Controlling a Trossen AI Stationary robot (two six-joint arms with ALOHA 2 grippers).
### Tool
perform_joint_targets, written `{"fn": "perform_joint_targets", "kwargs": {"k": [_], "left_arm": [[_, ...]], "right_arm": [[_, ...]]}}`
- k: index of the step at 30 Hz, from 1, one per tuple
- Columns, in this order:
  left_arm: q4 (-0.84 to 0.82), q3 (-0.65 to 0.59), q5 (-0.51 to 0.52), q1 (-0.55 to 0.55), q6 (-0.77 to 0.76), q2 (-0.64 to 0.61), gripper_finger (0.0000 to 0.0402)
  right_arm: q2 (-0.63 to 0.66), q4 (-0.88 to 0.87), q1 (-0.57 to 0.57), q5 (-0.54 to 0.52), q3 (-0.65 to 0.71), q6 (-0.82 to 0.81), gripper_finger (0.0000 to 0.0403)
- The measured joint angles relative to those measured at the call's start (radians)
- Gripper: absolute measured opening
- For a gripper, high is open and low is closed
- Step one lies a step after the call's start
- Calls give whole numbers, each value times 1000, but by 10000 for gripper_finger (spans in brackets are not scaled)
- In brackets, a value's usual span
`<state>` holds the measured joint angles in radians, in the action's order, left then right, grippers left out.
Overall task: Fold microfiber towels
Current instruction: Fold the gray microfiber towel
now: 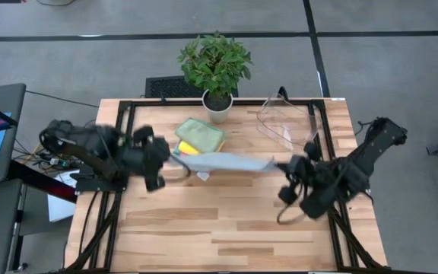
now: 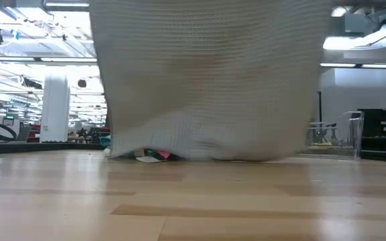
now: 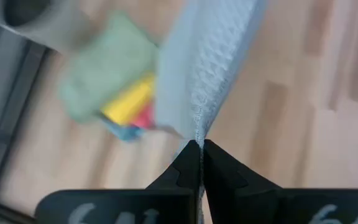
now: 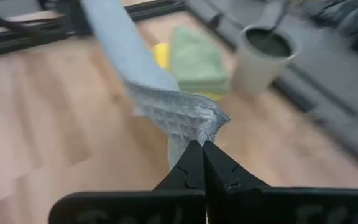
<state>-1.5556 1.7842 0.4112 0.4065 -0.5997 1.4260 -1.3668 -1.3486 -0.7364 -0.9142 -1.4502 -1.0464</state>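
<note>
A pale blue-grey microfiber towel (image 1: 223,161) is stretched between my two grippers above the table's middle. It hangs as a sheet (image 2: 210,80), and its bottom edge (image 2: 206,155) reaches the tabletop. My left gripper (image 1: 167,158) is shut on its left end, my right gripper (image 1: 286,166) on its right end. Behind it a stack of folded towels (image 1: 198,137) lies flat on the table, sage green on top, with yellow, pink and blue edges showing. My left gripper pinches the towel's left top corner (image 3: 197,134) between its two fingers, slanting down from the table's left. The cloth runs taut away from the tips. My right gripper pinches the right top corner (image 4: 205,134), bunched into folds at the tips, slanting down from the right; the towel hangs below.
A potted plant (image 1: 216,70) in a white pot stands at the table's far edge. A clear plastic bin (image 1: 287,122) stands at the far right. The near half of the wooden table (image 1: 226,228) lies bare in front of the towel.
</note>
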Motion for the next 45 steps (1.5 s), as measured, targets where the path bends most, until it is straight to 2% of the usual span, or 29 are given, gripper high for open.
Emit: {"fn": "perform_joint_targets", "kwargs": {"k": [5,9,17,22,28,38,45], "left_arm": [[124,-206,-17,175,-200,2,0],[313,-333,-53,292,-368,-1,0],[665,-540,-88,429,-559,0,0],[750,-649,-91,431,-605,0,0],[763,-710,-62,402,-599,-1,0],[764,-744,-34,251,-420,-1,0],[758,-762,-49,168,-313,-1,0]], "right_arm": [[-39,89,-143,25,87,-205,7],[-118,145,-234,63,105,-319,7],[-322,296,-285,181,105,-439,8],[-429,355,-274,259,105,-471,7],[-490,344,-274,267,105,-582,10],[-485,265,-256,289,165,-720,10],[-485,140,-202,292,166,-714,10]]}}
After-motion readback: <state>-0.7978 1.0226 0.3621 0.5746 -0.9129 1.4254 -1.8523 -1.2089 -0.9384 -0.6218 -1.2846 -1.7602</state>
